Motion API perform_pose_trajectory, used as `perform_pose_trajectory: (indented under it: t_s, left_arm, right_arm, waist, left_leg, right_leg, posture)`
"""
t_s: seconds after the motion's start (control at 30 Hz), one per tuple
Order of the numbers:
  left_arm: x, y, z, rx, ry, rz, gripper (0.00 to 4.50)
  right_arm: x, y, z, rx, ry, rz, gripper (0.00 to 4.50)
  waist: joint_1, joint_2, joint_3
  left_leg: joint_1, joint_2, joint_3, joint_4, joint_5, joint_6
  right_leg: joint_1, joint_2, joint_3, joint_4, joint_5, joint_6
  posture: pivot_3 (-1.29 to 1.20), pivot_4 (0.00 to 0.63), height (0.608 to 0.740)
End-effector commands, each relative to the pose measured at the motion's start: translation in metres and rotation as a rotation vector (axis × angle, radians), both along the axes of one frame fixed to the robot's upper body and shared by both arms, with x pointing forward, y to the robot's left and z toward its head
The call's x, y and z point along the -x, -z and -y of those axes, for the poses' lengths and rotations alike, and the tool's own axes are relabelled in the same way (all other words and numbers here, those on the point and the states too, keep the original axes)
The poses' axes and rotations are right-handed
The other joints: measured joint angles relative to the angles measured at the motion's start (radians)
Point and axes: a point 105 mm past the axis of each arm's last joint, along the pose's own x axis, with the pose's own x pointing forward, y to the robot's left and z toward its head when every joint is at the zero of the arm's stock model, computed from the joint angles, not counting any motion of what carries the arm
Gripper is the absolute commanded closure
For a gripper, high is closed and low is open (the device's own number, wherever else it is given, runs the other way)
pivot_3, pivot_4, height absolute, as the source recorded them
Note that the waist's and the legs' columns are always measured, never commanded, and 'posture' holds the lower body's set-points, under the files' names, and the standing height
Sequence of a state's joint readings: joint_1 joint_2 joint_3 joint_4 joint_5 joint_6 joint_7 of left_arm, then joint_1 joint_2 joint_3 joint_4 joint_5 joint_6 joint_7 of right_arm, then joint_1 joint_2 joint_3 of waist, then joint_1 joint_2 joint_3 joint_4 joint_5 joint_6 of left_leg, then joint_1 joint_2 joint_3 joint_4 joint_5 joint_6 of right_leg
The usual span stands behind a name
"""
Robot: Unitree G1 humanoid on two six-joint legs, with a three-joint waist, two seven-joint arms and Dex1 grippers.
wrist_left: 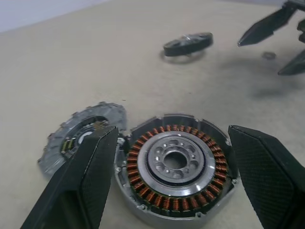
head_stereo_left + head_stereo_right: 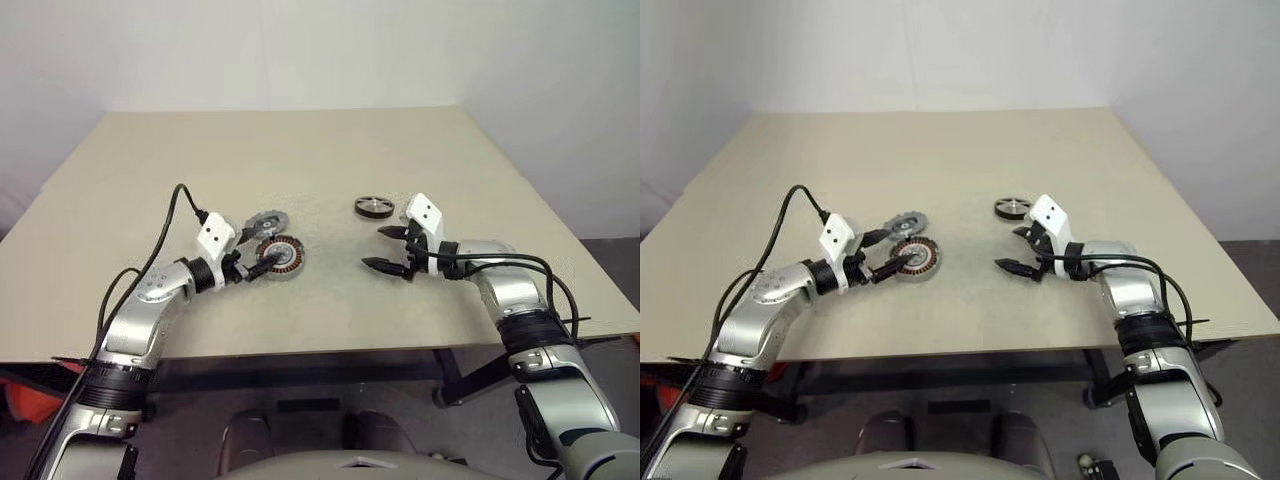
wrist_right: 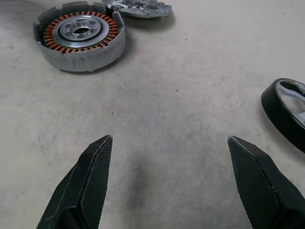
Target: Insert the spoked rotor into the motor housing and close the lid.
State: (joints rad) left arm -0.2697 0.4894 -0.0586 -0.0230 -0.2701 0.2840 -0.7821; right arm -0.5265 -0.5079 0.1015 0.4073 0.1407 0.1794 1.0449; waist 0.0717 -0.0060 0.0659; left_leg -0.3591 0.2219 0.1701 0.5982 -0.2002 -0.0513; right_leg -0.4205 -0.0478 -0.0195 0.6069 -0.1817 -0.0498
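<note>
Risk lies mostly at the motor housing (image 2: 279, 257): the left gripper (image 2: 255, 253) has its fingers released and hovering above the copper-wound puck, and closing unevenly on it could shove it into the lid (image 2: 266, 223), which lies touching or just beside it at about eleven o'clock. If the housing skates on the smooth top, the seat for the spoked rotor (image 2: 373, 207) would shift out of line. The rotor rests well apart, toward two o'clock of the housing, just beside the right gripper (image 2: 392, 248). That gripper is also spread wide and holds nothing, hovering low over bare surface. Judged from its thin dark rim, the rotor may tip or roll if pinched off-centre, and dropped at a slant it could jam on the windings. All three parts sit on a plain beige table (image 2: 300, 150), matte with faint scuffs. Bare white walls stand behind it; dark floor shows at the right edge.
</note>
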Motion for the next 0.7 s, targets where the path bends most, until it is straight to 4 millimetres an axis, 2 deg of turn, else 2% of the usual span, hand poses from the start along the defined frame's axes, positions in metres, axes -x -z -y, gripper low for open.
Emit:
perform_pose_trajectory:
  t_s: [0.03, 0.2, 0.4, 0.7]
  left_arm:
    - [0.000, -0.005, 0.007, -0.124, 0.116, 0.055, 0.59]
    - [-0.005, -0.005, 0.010, -0.338, 0.294, 0.091, 0.59]
    - [-0.028, -0.009, 0.008, -0.626, 0.482, 0.163, 0.59]
    - [-0.046, -0.015, 0.008, -0.837, 0.713, 0.161, 0.59]
  right_arm:
    - [-0.002, -0.017, -0.007, -0.002, -0.027, 0.070, 0.13]
    - [-0.003, -0.019, -0.010, -0.006, -0.027, 0.083, 0.13]
    - [-0.004, -0.025, -0.013, -0.021, -0.020, 0.109, 0.13]
    - [0.000, -0.034, -0.016, -0.051, 0.015, 0.165, 0.13]
  waist:
    - [0.001, 0.000, 0.000]
    - [0.004, 0.000, 0.000]
    - [0.015, 0.000, 0.000]
    - [0.034, 0.000, 0.000]
  left_leg:
    - [0.000, 0.000, 0.000, 0.000, 0.000, 0.000]
    - [0.001, 0.000, 0.000, 0.000, 0.001, -0.001]
    - [0.000, 0.000, 0.000, 0.000, 0.002, -0.002]
    - [0.000, -0.001, 0.000, 0.000, 0.003, -0.003]
  right_leg:
    - [0.000, 0.000, 0.000, 0.000, 0.000, 0.000]
    - [0.000, 0.000, 0.000, 0.001, 0.000, 0.000]
    - [0.000, -0.001, -0.001, 0.001, 0.000, 0.000]
    - [0.000, -0.002, -0.001, 0.001, 0.000, 0.000]
  posture:
    - [0.00, 0.000, 0.740]
    - [0.00, 0.000, 0.740]
    - [0.00, 0.000, 0.740]
    - [0.00, 0.000, 0.740]
